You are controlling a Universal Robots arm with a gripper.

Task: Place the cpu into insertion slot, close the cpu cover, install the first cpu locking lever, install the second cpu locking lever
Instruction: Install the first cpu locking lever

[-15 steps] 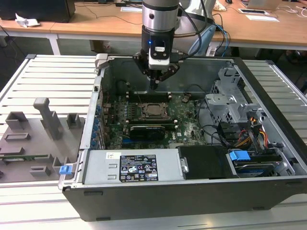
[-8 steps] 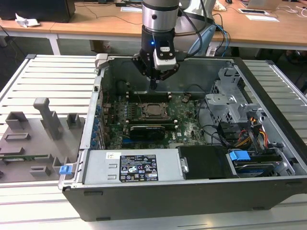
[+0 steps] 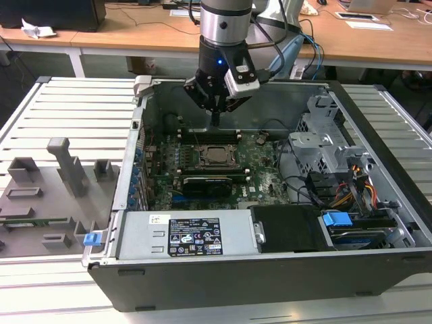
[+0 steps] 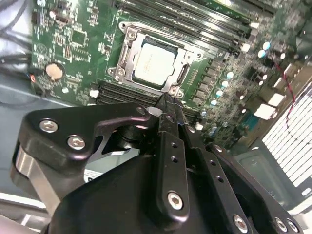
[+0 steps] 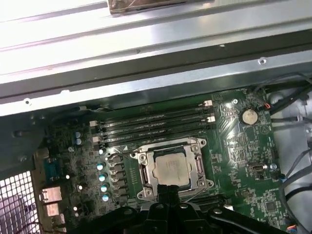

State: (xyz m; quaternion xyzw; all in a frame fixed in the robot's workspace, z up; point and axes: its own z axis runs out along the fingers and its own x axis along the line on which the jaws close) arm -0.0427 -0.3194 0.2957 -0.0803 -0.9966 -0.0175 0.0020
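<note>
Where the exterior view looks into an open computer case point(image 3: 283, 277) on the bench point(image 3: 74, 108), the gripper point(image 3: 215, 119) hangs tip-down over the motherboard point(image 3: 266, 172). Its fingers are pressed together and hold nothing. The cpu point(image 3: 217, 155) lies almost straight beneath the tip.

In the second wrist view, the gripper point(image 4: 165, 103) is poised close to one corner of the socket. The cpu point(image 4: 155, 62) is a pale silver square, seated flat, with the cpu cover point(image 4: 126, 51) lying as a metal frame around it.

In the first wrist view, the gripper point(image 5: 168, 190) points at the near edge of the cpu point(image 5: 171, 168) and cpu cover point(image 5: 145, 170).
</note>
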